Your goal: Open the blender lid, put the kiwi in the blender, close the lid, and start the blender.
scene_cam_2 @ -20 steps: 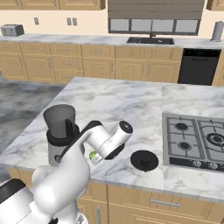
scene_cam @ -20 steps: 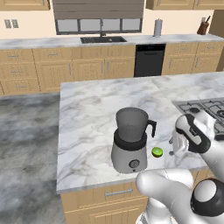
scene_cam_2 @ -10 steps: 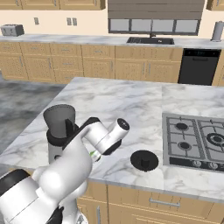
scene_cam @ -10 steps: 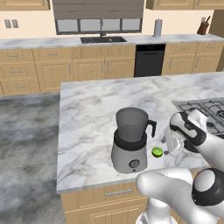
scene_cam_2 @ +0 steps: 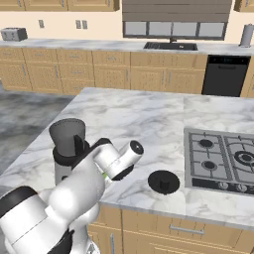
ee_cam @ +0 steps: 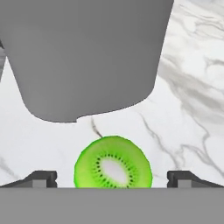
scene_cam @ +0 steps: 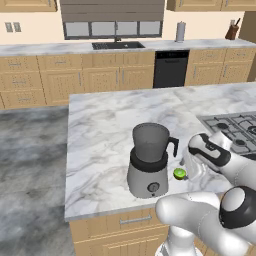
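Meanwhile the lidless blender (scene_cam: 150,160) stands empty, the hand (ee_cam: 112,177) spread wide around the kiwi (ee_cam: 113,162).

Marble island (scene_cam: 110,125) with gas hob (scene_cam_2: 223,158); sink (scene_cam: 117,45) behind.

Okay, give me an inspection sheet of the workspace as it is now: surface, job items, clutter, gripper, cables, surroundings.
Surface: white marble island counter, with a built-in gas hob at its right end.
Blender: grey translucent jar on a silver base, jar top open, near the front edge.
Lid: flat black round disc with a knob, lying on the counter beside the hob, apart from the blender.
Kiwi: bright green cut half, on the counter beside the blender base, cut face toward the hand camera.
Clutter: nothing seen.
Gripper: two-finger gripper open, one tip on each side of the kiwi, not closed on it.
Cables: nothing seen.
Surroundings: wooden cabinets, sink, black dishwasher.
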